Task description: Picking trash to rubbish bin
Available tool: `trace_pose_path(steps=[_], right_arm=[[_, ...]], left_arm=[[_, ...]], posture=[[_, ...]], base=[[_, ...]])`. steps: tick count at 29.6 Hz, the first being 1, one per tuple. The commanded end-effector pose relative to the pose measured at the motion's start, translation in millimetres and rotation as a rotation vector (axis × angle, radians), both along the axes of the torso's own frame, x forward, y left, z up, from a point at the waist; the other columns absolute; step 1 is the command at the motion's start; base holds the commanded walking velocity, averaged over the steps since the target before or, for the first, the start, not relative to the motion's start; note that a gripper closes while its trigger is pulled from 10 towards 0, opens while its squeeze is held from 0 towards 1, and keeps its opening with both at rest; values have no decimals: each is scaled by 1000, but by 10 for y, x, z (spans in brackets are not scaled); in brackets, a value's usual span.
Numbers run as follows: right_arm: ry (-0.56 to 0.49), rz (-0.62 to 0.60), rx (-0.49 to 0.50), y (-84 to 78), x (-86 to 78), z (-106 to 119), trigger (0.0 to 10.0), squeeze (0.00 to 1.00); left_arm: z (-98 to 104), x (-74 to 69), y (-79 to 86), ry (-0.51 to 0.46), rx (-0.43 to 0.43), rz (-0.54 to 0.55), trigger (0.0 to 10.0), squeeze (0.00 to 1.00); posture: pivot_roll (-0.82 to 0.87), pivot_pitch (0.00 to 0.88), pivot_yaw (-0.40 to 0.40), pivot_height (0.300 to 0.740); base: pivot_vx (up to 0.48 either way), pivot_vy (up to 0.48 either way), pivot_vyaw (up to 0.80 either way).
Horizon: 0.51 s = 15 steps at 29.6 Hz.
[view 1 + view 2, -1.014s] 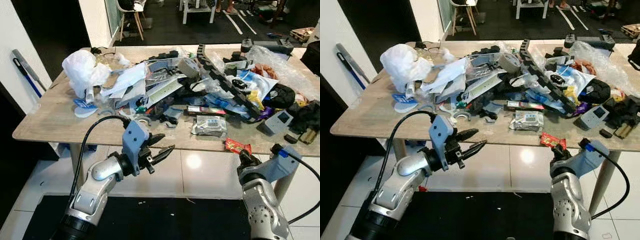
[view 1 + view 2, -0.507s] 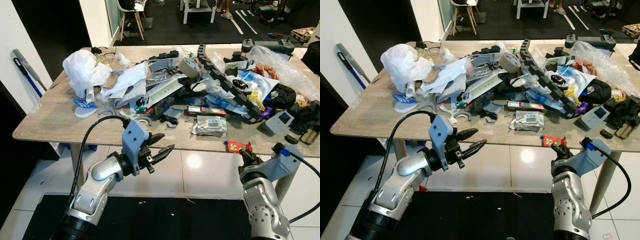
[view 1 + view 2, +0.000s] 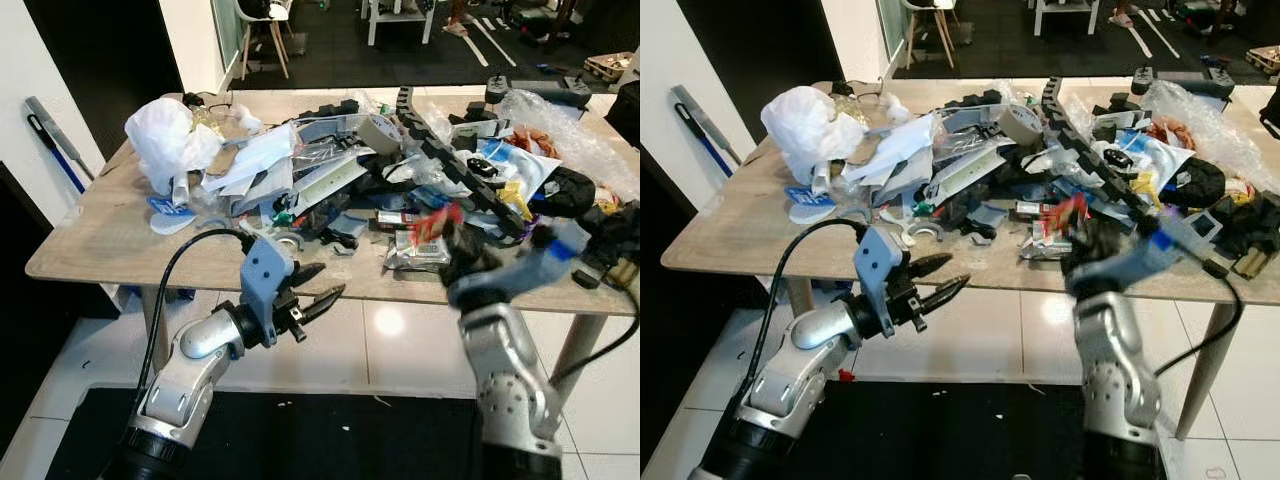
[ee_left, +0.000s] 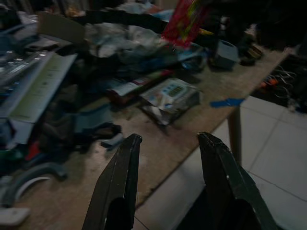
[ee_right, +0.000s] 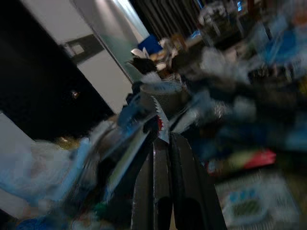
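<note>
A red snack wrapper (image 3: 437, 222) hangs in the air above the table's front edge, pinched in my right gripper (image 3: 447, 236), which is blurred with motion. In the right wrist view the fingers (image 5: 144, 191) are pressed together with the wrapper's red and white edge (image 5: 160, 127) between them. The left wrist view catches the wrapper (image 4: 184, 21) hanging above the clutter. My left gripper (image 3: 322, 285) hovers open just in front of the table edge, left of centre, with nothing between its fingers (image 4: 120, 187).
The wooden table (image 3: 90, 250) holds a heap of trash: a white plastic bag (image 3: 165, 135) at the left, a black cable chain (image 3: 450, 160), a silver foil pack (image 3: 410, 250) near the front. A broom (image 3: 50, 140) leans on the left wall.
My right arm has swung up and to the left, lifting the red wrapper off the table's front edge. The left arm has hardly moved.
</note>
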State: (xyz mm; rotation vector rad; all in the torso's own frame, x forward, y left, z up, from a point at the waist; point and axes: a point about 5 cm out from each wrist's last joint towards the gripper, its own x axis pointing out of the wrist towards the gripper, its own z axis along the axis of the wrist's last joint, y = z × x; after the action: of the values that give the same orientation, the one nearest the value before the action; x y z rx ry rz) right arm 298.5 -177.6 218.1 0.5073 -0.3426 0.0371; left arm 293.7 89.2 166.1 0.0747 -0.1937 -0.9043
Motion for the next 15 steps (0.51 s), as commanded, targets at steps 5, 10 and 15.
trace_pose_path(steps=[5,10,15], right_arm=[[-94,-74,-314,91,-37,216,0,0],[-39,-197,-521,51,-6,109,10000,0],[-22,-213,-658,81,-14,-4,10000,0]], left_arm=[[15,112,157,-1,-48,186,10000,0],[74,295,457,-17,-42,569,10000,0],[62,256,639,-25,-35,711,10000,0]], posture=[[-56,103,62,740],[-61,95,69,740],[-56,79,57,740]], base=[[0,0,0],[0,0,0],[0,0,0]])
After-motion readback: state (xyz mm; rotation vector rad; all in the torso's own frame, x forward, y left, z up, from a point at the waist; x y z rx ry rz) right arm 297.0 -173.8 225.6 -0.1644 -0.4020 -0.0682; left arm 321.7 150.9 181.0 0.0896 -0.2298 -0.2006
